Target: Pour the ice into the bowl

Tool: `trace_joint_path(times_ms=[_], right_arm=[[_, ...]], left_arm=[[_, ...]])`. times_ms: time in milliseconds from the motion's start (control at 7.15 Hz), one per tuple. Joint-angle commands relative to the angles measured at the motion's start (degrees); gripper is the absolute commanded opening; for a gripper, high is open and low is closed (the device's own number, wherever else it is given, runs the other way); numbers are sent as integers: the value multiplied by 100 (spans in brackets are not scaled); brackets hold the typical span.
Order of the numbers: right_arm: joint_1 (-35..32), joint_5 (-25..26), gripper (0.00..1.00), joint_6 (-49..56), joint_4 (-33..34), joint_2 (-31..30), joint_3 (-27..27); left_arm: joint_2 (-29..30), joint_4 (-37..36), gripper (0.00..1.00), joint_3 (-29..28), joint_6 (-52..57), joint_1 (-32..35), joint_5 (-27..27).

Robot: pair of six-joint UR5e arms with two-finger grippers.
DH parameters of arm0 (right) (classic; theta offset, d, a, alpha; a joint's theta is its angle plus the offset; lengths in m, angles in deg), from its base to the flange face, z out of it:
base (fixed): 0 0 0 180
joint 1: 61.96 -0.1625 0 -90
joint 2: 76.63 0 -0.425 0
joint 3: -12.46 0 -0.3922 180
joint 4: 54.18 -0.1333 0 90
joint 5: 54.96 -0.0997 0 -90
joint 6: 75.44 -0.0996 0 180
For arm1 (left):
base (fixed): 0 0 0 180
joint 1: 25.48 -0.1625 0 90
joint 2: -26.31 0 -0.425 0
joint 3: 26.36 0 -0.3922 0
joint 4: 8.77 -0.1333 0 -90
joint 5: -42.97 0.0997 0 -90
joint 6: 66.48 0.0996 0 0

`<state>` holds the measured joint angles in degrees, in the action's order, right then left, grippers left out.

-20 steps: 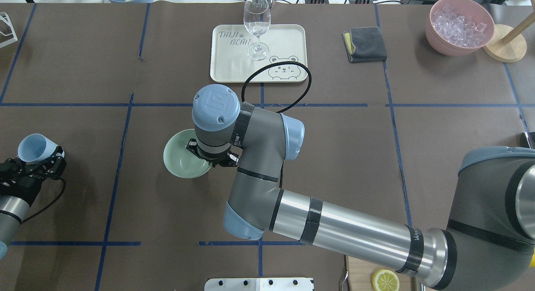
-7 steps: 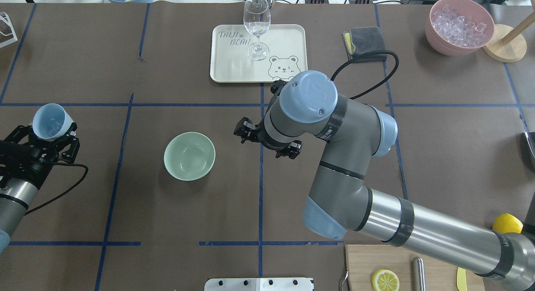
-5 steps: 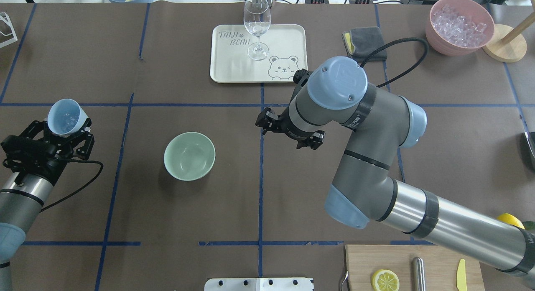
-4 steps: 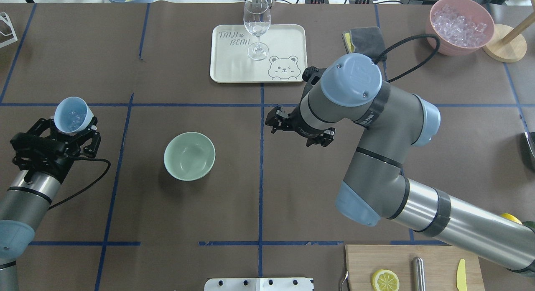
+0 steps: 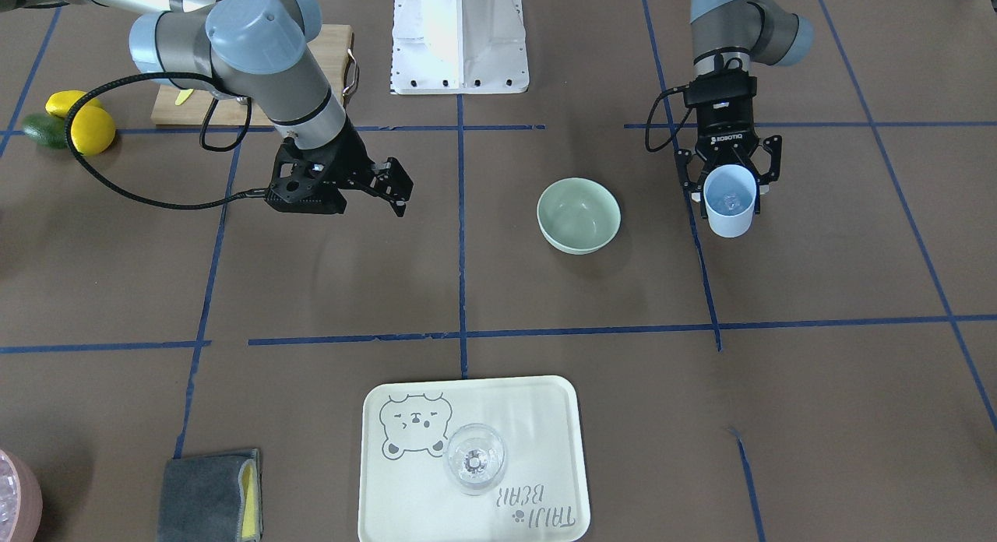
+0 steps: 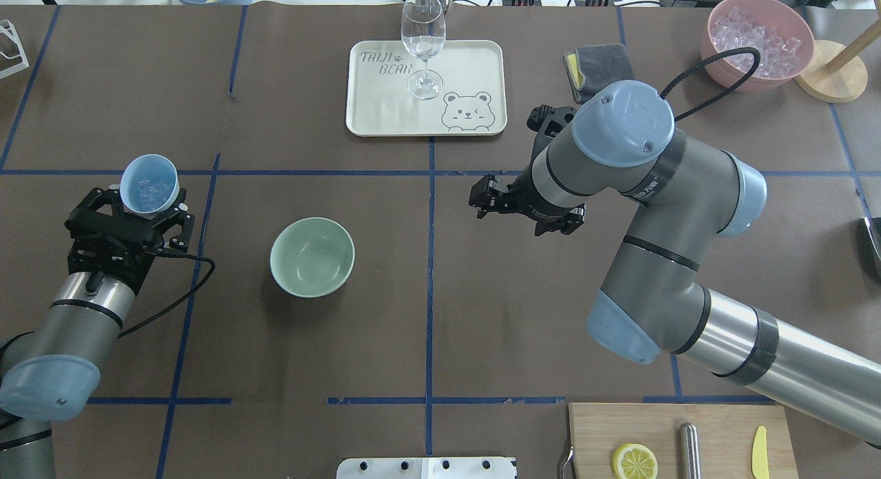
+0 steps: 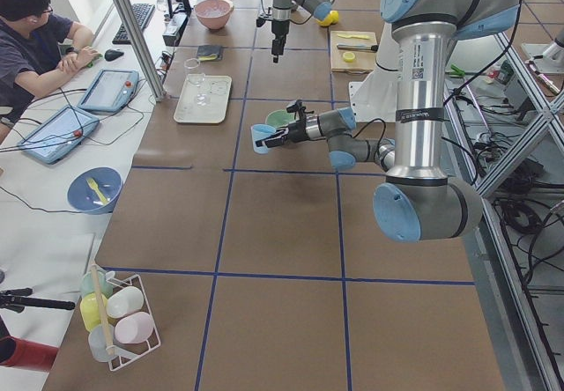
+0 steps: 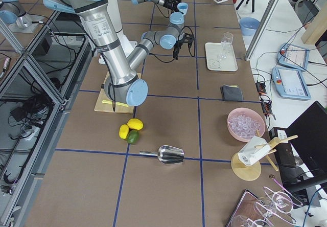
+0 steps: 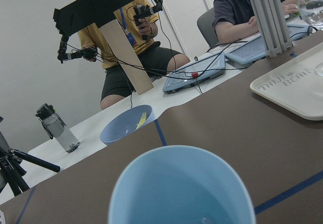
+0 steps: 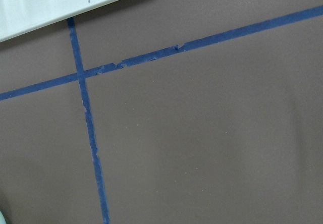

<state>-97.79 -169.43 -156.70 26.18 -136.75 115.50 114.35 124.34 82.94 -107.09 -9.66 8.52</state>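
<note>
The left gripper (image 6: 148,202) is closed round a light blue cup (image 6: 149,184), its fingers pinching the cup's wall from either side. It reaches in about level, so the cup stands roughly upright with its mouth up. The ice (image 6: 147,188) lies in the bottom of the cup as a few glassy cubes. They show faintly from overhead and from the front-facing camera, but are too small to count.

The cup hangs above bare worktop (image 6: 289,355) toward the left edge. The bowl (image 6: 312,257) sits on the worktop farther in toward the middle, and it looks empty.

The coming move turns on the bowl's bearing from the cup: toward the right edge and a little toward the robot's edge, with a strip of bare worktop between them. As I judge it, the cup must first be carried across that strip until its lip is over the bowl. Only then should its upright axis tip toward the bowl; tipping sooner would drop cubes on the worktop.

The right gripper (image 6: 526,214) is wide open and empty. It hovers past the bowl on the side toward the right edge, farther from the bowl than the left, and looks clear of the cup's path
</note>
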Motion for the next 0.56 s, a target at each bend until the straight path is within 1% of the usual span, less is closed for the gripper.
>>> trace_joint_path(times_ms=[0,140,280,419], right_arm=[[-3,12,100,14,-3,-9,-3],[-3,12,100,14,-3,-9,-12],[6,21,100,14,-3,0,-21],[6,21,100,14,6,0,-29]], left_arm=[[396,-1589,0,391,0,-341,-1],[624,-1900,0,348,0,-473,-1],[940,-2495,0,330,0,-570,8],[1387,-3371,0,330,9,-632,121]])
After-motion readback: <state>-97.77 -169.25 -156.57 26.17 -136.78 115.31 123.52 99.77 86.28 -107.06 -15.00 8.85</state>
